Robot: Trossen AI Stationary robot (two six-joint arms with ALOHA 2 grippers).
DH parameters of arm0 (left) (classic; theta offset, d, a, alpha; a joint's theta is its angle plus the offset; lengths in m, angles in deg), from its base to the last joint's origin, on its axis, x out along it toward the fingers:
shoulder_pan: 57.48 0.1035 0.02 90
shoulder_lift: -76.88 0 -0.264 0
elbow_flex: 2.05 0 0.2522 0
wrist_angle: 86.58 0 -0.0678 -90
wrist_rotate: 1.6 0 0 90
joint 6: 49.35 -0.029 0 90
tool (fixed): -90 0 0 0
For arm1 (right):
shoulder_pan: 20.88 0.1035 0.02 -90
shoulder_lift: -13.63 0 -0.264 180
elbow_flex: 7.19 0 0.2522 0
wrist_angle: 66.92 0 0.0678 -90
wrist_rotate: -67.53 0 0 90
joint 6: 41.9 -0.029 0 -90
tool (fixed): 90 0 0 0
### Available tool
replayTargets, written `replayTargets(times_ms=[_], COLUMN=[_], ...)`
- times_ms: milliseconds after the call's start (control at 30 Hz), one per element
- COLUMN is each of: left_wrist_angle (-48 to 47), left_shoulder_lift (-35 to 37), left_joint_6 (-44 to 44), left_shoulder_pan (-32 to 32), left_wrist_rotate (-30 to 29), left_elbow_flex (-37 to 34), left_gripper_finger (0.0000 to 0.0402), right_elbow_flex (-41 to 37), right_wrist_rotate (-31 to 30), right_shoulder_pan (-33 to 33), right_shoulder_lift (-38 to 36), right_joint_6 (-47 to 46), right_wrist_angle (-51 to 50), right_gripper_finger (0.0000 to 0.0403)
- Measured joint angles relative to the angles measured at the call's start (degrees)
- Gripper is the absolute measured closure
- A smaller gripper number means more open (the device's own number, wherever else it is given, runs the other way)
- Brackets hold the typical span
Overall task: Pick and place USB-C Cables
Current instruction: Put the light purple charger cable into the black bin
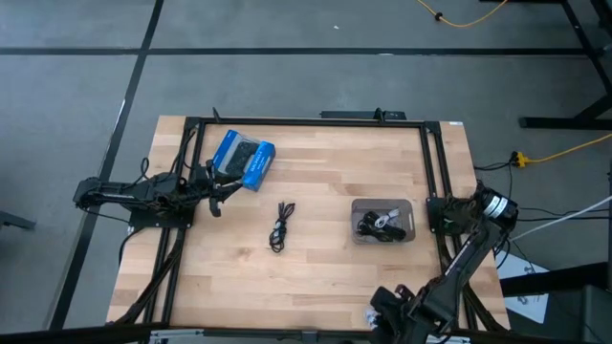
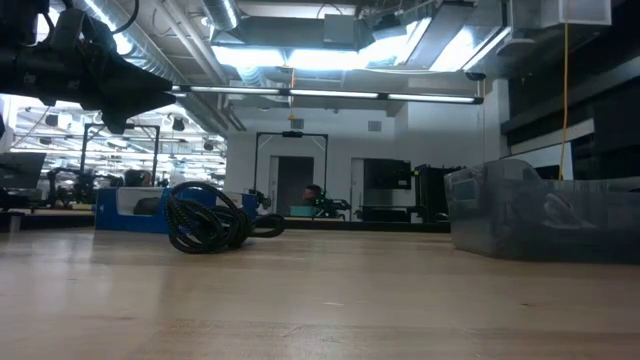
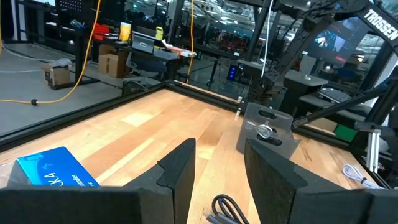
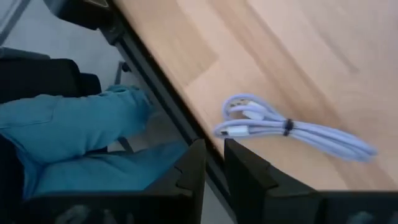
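Observation:
One black USB-C cable bundle (image 1: pixel 281 226) (image 2: pixel 210 220) lies coiled on the middle of the table, and its end shows in the left wrist view (image 3: pixel 227 208). More bundles, black and white, lie in the clear grey tray (image 1: pixel 382 221). A white bundle (image 4: pixel 286 127) lies on the wood by the table's near edge. My left gripper (image 1: pixel 218 196) (image 3: pixel 217 168) hovers open left of the black bundle, near the blue package (image 1: pixel 244 160). My right gripper (image 1: pixel 382 306) (image 4: pixel 214 165) sits at the near edge beside the white bundle, with a narrow gap between its fingers and touching nothing.
The blue-and-black package (image 3: pixel 53 171) lies near the far left of the table. The grey tray (image 2: pixel 540 215) (image 3: pixel 267 130) stands right of centre. A black frame runs round the table edge (image 1: pixel 306 121). A person's blue-clad legs (image 4: pixel 74 137) show beyond the near edge.

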Motion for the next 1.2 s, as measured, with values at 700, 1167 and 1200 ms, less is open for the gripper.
replayTargets(times_ms=[700, 1167, 1200], left_wrist_angle=[2.71, 1.27, 1.27], left_shoulder_lift=[0.02, 0.02, 0.00], left_joint_6=[0.00, 0.00, 0.00], left_shoulder_pan=[-0.02, 0.00, 0.00], left_wrist_rotate=[0.15, 0.17, 0.17], left_elbow_flex=[0.01, 0.00, 0.00], left_gripper_finger=[0.0271, 0.0271, 0.0271], right_elbow_flex=[0.00, 0.00, 0.00], right_wrist_rotate=[5.97, 8.81, 8.94], right_shoulder_pan=[-0.04, -3.00, -3.04], right_shoulder_lift=[0.31, 1.62, 2.18], right_joint_6=[29.56, 52.69, 53.57], right_wrist_angle=[-8.11, -9.52, -9.53], right_gripper_finger=[0.0339, 0.0339, 0.0339])
